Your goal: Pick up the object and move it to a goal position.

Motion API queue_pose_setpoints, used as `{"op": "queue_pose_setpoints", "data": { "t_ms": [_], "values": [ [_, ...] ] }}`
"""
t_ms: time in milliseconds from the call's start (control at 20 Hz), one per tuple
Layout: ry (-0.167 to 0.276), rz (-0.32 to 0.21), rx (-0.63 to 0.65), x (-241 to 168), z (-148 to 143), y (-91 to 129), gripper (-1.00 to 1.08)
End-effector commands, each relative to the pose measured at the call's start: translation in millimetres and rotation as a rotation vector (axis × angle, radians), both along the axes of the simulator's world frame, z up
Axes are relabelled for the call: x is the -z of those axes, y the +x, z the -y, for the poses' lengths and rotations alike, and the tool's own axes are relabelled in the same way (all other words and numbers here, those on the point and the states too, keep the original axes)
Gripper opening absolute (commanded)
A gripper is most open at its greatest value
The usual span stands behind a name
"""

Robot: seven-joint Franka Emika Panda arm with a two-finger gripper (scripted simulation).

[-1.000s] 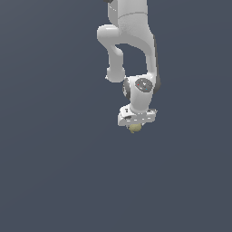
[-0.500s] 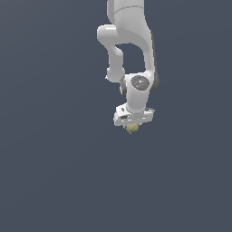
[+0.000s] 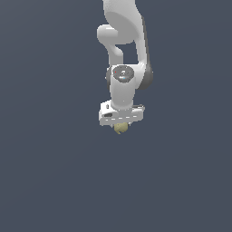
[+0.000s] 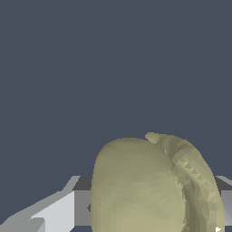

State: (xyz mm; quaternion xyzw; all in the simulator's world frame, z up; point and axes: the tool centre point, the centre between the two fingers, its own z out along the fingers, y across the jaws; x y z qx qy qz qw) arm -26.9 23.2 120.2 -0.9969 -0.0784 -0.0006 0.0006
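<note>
In the exterior view the white Panda arm comes down from the top edge of the frame, a little right of centre, against a plain dark slate-blue backdrop. Its round wrist joint faces the camera, and below it the flat white hand of the gripper sits slightly tilted, its side toward the exterior view's left hanging a touch lower than the other.

The object, a small pale olive-yellow lump, peeks out directly beneath the gripper hand, just below the middle of the frame. Only its lower part shows; the upper part is hidden by the white hand above it. Nothing is visible under it, only backdrop.

The wrist view is filled in its lower half by the same object, seen very close: a smooth rounded body with a ridged, bumpy band curving along one side. On either side of it, low in that picture, pale grey and white finger surfaces press up against the lump, with a dark slot behind. The jaws stand wide apart around the lump and grip it between them, touching it on both flanks. The rest of the wrist picture is the same bare dark backdrop.
</note>
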Motion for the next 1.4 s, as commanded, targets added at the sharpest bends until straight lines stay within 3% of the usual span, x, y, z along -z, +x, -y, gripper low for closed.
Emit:
{"op": "queue_pose_setpoints", "data": {
  "t_ms": [0,650,1350],
  "values": [
    [0.0,0.0,0.0,-19,20,11,-1.0],
    [0.0,-0.001,0.0,-103,111,68,-1.0],
    [-0.001,-0.001,0.0,-129,140,89,-1.0]
  ]
}}
